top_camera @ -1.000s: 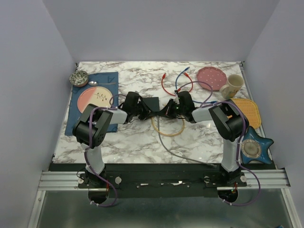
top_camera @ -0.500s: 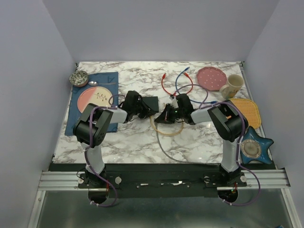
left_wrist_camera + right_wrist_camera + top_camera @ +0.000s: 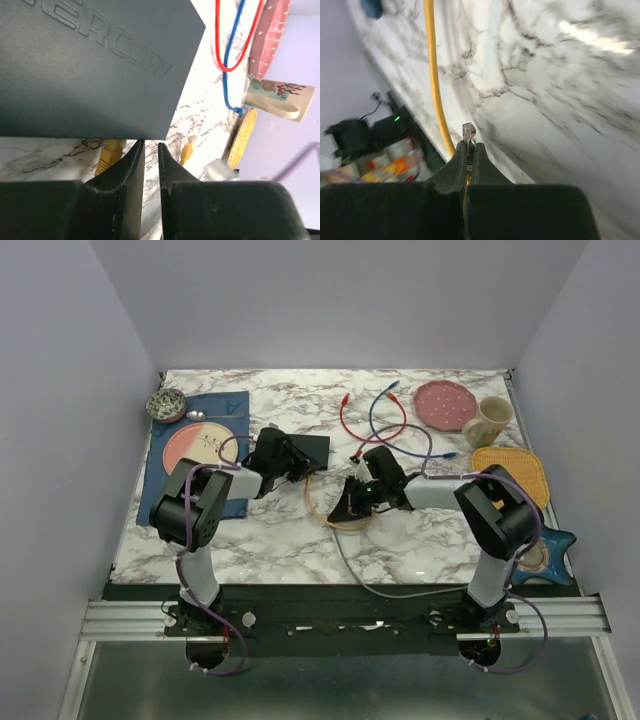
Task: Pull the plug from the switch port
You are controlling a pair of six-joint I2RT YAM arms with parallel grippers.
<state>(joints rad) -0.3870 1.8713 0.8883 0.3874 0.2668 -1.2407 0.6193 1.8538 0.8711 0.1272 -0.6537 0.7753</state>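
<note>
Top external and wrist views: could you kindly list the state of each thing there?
right pincer: shut on plug
plug: out of the switch, tip bare
switch: apart from the plug
left pincer: narrowly open at switch edge
mug: upright

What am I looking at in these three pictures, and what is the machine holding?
These are two robot arms bolted at the near edge of a marble table, each ending in a two-finger gripper. The wide picture looks down from above; the other two come from cameras on the wrists. The right gripper is shut on the clear plug of a grey cable, away from the black switch. The left gripper has its tips at the switch's edge; whether it pinches it is unclear. A pink plate and a mug also lie there.
</note>
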